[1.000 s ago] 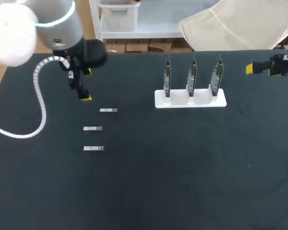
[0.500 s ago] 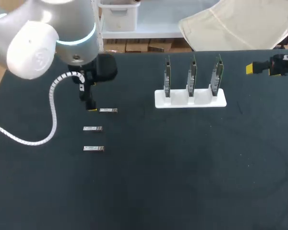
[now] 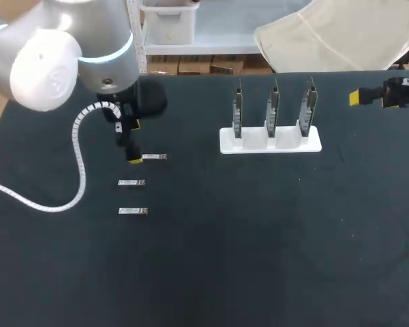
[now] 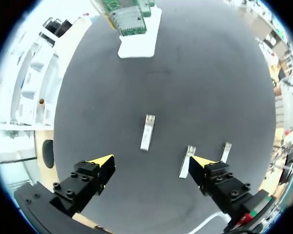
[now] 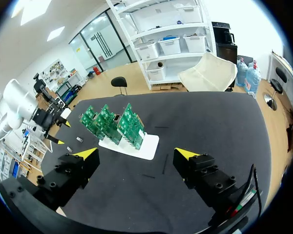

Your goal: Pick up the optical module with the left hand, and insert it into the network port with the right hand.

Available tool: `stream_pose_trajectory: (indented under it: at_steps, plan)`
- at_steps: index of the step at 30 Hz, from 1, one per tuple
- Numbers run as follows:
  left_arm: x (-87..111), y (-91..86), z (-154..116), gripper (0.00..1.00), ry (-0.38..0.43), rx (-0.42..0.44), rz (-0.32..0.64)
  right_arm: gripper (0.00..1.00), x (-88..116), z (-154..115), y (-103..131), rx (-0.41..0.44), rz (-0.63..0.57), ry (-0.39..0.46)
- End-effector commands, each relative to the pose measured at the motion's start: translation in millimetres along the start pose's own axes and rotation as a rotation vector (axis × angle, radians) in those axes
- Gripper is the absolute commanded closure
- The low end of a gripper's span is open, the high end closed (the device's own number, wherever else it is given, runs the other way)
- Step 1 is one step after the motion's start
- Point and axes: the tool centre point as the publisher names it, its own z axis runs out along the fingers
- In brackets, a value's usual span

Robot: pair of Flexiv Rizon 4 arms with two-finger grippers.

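The left gripper (image 4: 152,159) hangs spread above the far module (image 4: 147,132), which lies flat on the table (image 3: 259,259) left of the card stand (image 3: 270,141), ready to straddle it. The right gripper (image 5: 136,153), also spread, waits far right.

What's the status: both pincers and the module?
Left pincer open, above one optical module, not gripped. Right pincer open, off to the side. Nothing blocking.

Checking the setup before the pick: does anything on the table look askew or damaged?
Nothing stands out. The three modules lie flat and apart on the table, and the three boards stand upright in their holder.
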Motion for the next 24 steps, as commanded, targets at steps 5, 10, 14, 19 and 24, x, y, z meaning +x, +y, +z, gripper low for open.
stream_pose_trajectory:
  at_steps: [5,10,14,19,24]
  plan:
    - [-2.0,12.7,12,0.00,-0.001,0.058,-0.008,0.00,0,0,0,0.000,0.000,0.000]
    - [-4.4,9.5,21,0.00,-0.006,0.051,-0.017,0.00,0,0,0,0.000,0.000,0.000]
    - [-6.2,7.2,25,0.00,0.002,0.052,-0.012,0.00,0,0,0,0.000,0.000,0.000]
    - [-9.4,2.8,29,0.00,-0.010,0.052,-0.006,0.00,0,0,0,0.000,0.000,0.000]
    - [-11.5,2.7,32,0.00,-0.032,0.049,-0.010,0.00,0,0,0,0.000,0.000,0.000]
